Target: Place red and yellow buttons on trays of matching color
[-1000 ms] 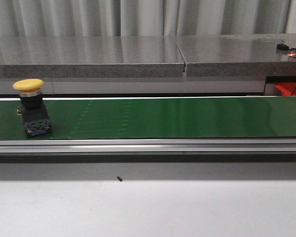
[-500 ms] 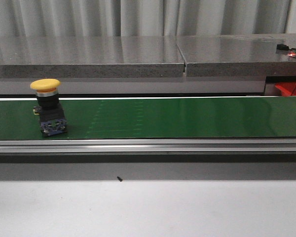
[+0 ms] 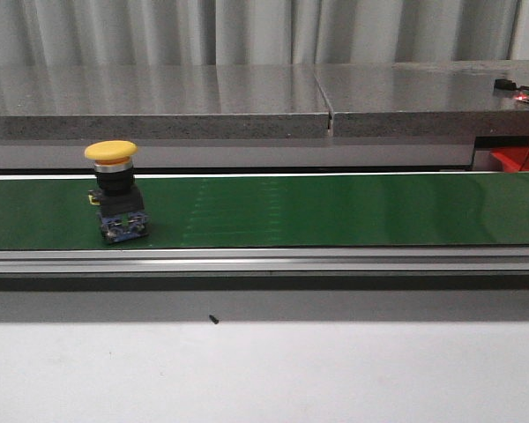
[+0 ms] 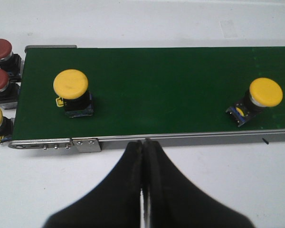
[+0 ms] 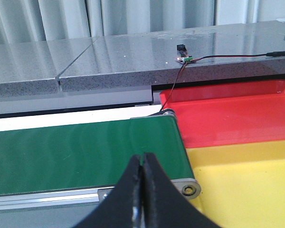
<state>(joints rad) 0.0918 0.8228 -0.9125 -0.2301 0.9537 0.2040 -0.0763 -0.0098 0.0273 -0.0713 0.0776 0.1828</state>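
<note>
Yellow button [image 3: 115, 189] upright on green belt [image 3: 335, 210], left part. Rigid, top-heavy, probably tippable; best pinched across black neck under cap. Left gripper [image 4: 144, 156], right gripper [image 5: 142, 173] both pressed together, empty.

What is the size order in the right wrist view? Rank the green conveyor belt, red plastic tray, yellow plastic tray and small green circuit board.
Largest: green conveyor belt
red plastic tray and yellow plastic tray: look alike, both cut off
Smallest: small green circuit board
</note>
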